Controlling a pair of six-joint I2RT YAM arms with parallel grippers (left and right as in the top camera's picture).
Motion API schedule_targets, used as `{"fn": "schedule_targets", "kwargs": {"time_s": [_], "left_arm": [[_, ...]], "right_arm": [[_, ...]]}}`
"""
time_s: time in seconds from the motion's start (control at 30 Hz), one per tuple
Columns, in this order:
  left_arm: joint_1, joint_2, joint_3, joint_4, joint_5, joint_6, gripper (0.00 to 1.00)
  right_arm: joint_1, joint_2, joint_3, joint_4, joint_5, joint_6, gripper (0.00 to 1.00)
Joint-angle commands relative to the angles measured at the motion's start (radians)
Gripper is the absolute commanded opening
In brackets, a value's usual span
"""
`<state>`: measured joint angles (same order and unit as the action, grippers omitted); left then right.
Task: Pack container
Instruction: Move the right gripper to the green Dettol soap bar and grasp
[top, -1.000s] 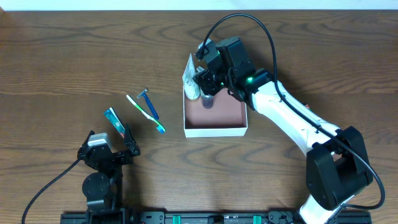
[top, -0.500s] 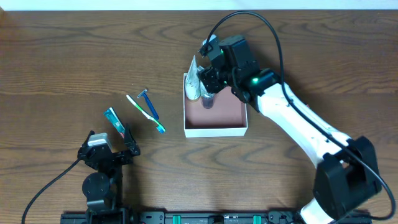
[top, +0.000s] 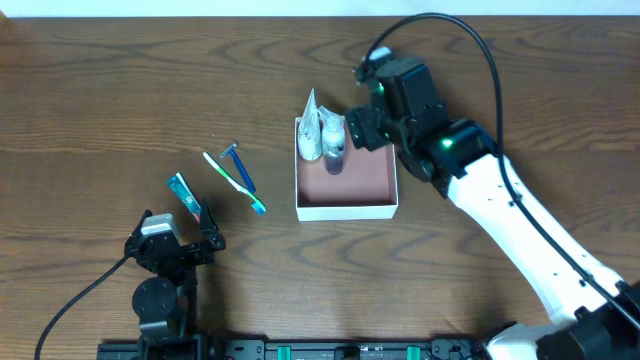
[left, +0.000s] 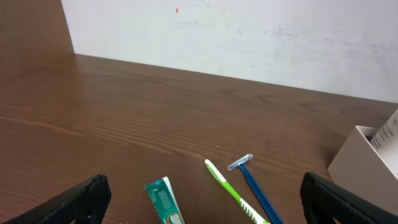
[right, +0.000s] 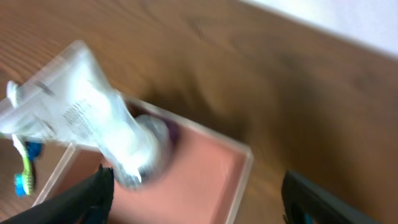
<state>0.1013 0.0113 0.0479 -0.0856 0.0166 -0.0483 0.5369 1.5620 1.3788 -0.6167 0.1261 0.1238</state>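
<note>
The container (top: 346, 208) is a shallow white-walled box with a pinkish-brown inside, mid-table. A white tube (top: 309, 128) leans on its back left corner beside a small purple-capped bottle (top: 333, 147); both show blurred in the right wrist view (right: 93, 118). My right gripper (top: 362, 128) is open and empty above the container's back right edge (right: 239, 171). A green-and-white carton (top: 184, 194), a green toothbrush (top: 234, 181) and a blue razor (top: 241, 167) lie left of the container. My left gripper (top: 178, 245) is open near the front edge, with carton (left: 163, 200), toothbrush (left: 231, 191) and razor (left: 252, 182) ahead.
A white wall (left: 236, 37) rises behind the table's far edge. My right arm (top: 510, 215) stretches from the front right across the table. Black cables loop over the table at the back right and front left.
My right gripper has drawn back to the right and away from the tube and bottle, which now stand free in the container's back left corner. The left arm has not moved.
</note>
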Motion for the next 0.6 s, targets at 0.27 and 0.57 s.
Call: {"fn": "schedule_targets", "kwargs": {"time_s": [0.27, 0.57], "left_arm": [[0.004, -0.001, -0.029, -0.017, 0.002, 0.0, 0.98], [0.004, -0.001, -0.028, -0.017, 0.002, 0.0, 0.98]], "right_arm": [[-0.145, -0.079, 0.008, -0.401, 0.077, 0.446, 0.93], [-0.288, -0.077, -0.014, -0.613, 0.106, 0.623, 0.99]]}}
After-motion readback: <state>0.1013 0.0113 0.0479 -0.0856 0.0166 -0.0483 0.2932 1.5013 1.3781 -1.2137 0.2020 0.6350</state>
